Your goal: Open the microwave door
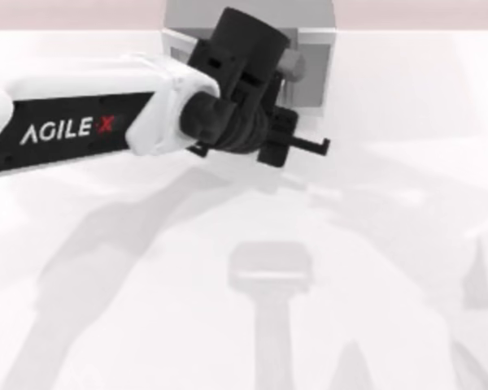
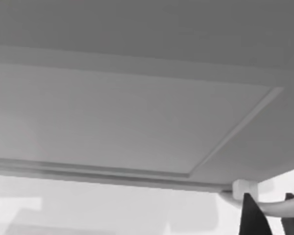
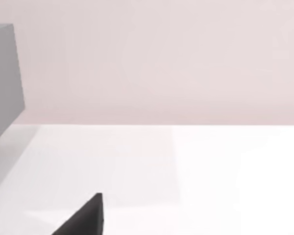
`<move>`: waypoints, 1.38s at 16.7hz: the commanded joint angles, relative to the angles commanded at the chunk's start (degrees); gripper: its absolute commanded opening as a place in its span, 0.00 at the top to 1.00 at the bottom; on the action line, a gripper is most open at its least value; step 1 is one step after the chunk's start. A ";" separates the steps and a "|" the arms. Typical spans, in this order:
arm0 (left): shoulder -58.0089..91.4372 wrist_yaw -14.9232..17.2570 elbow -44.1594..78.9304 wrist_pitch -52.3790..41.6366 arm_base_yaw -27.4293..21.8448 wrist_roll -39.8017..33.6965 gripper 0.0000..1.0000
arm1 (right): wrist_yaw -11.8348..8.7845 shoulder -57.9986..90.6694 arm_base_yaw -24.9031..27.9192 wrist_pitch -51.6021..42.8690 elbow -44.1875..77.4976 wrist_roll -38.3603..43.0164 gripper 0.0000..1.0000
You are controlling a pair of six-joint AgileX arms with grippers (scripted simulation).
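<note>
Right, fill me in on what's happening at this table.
The left arm reaches in from the table's left and has the left gripper at the front of the microwave, which stands at the far edge. Its wrist view looks closely at the microwave door, with the pale handle right by the gripper. Whether the door is ajar is unclear. The right gripper is parked, out of the top view.

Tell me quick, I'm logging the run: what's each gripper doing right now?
Left gripper: at the door handle, fingers either side of it; closed or not, cannot be told.
Right gripper: only a dark tip shows; cannot be told.
</note>
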 joint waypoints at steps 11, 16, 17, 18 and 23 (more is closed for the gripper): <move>0.03 0.57 0.02 -0.02 -0.43 -0.18 1.00 | 0.00 0.00 0.00 0.00 0.00 0.00 0.00; -1.28 1.81 -1.83 0.74 0.66 2.13 1.00 | 0.00 0.00 0.00 0.00 0.00 0.00 0.00; -1.28 1.82 -1.84 0.74 0.66 2.14 1.00 | 0.00 0.00 0.00 0.00 0.00 0.00 0.00; -1.28 1.82 -1.84 0.74 0.66 2.14 1.00 | 0.00 0.00 0.00 0.00 0.00 0.00 0.00; -1.28 1.82 -1.84 0.74 0.66 2.14 1.00 | 0.00 0.00 0.00 0.00 0.00 0.00 0.00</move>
